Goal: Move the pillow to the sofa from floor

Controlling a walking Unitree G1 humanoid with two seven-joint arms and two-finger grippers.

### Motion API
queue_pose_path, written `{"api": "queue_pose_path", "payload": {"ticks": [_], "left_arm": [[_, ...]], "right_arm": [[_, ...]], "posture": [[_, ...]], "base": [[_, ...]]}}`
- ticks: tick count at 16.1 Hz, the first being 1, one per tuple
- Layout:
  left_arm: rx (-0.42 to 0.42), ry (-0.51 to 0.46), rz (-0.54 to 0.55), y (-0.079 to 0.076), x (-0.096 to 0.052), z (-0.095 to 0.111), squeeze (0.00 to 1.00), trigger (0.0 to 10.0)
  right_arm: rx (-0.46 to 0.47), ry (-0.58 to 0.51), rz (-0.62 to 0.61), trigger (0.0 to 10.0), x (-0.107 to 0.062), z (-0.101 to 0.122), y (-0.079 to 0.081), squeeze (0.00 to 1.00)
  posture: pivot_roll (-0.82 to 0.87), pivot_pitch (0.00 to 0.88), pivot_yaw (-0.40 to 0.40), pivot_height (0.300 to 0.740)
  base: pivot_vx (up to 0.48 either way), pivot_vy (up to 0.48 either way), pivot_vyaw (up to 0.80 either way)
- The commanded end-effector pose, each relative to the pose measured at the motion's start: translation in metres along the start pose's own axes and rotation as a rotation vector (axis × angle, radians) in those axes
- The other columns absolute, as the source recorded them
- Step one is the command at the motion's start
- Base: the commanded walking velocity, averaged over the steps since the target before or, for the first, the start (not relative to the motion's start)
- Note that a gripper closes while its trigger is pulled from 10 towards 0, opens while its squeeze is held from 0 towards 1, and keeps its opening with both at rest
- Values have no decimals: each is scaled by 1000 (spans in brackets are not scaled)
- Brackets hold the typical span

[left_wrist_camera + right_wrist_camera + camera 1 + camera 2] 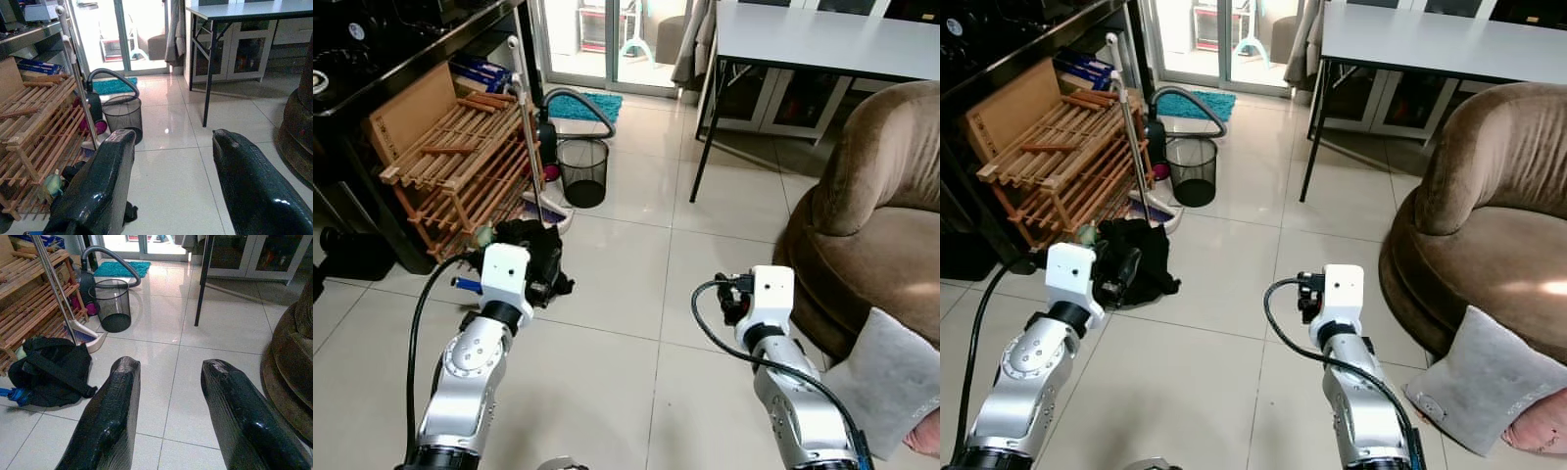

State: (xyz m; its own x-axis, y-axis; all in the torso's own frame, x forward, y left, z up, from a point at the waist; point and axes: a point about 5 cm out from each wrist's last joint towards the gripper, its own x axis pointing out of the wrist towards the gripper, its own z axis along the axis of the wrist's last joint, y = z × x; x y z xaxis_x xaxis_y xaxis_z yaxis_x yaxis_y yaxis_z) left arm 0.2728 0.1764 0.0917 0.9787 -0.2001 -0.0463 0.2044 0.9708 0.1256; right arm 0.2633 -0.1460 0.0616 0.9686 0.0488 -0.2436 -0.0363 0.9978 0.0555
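Pillow [1484, 387] is the grey one down on the tiled floor [1234, 323], leaning against the base of the brown sofa [1489, 225], off to the robot's right, with something pink just beside its lower corner. Sofa is big, round and velvety and takes up the right side. Behind it there's a grey table [1440, 39] with black legs, cabinets under it. On the left a wooden slatted rack [1058, 157] leans against a dark counter, with a cardboard sheet behind it. Near that: a black mesh bin [1190, 168], a vacuum hose, a teal mat [1185, 103] by the glass door, and a crumpled black bag [1136, 259] on the tiles.

Both arms are held out over the floor. Left gripper [171, 181] has its fingers spread wide, nothing between them. Right gripper [168, 406] same deal, fingers apart and empty, well apart from the pillow.
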Motion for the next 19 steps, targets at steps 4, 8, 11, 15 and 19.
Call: {"api": "queue_pose_path", "payload": {"ticks": [4, 8, 11, 15, 19], "left_arm": [[-68, 308, 129, 16, -26, -26, 0, 10000], [-68, 308, 129, 16, -26, -26, 0, 10000], [-68, 308, 129, 16, -26, -26, 0, 10000], [-68, 308, 129, 16, -26, -26, 0, 10000], [-68, 308, 129, 16, -26, -26, 0, 10000]], "right_arm": [[71, 73, -113, 10000, -7, 10, -13, 0], [71, 73, -113, 10000, -7, 10, -13, 0], [71, 73, -113, 10000, -7, 10, -13, 0], [71, 73, -113, 10000, -7, 10, -13, 0], [71, 73, -113, 10000, -7, 10, -13, 0]], "posture": [[56, 0, -49, 740], [56, 0, -49, 740], [56, 0, -49, 740], [56, 0, -49, 740], [56, 0, -49, 740]], "base": [[0, 0, 0], [0, 0, 0], [0, 0, 0], [0, 0, 0], [0, 0, 0]]}}
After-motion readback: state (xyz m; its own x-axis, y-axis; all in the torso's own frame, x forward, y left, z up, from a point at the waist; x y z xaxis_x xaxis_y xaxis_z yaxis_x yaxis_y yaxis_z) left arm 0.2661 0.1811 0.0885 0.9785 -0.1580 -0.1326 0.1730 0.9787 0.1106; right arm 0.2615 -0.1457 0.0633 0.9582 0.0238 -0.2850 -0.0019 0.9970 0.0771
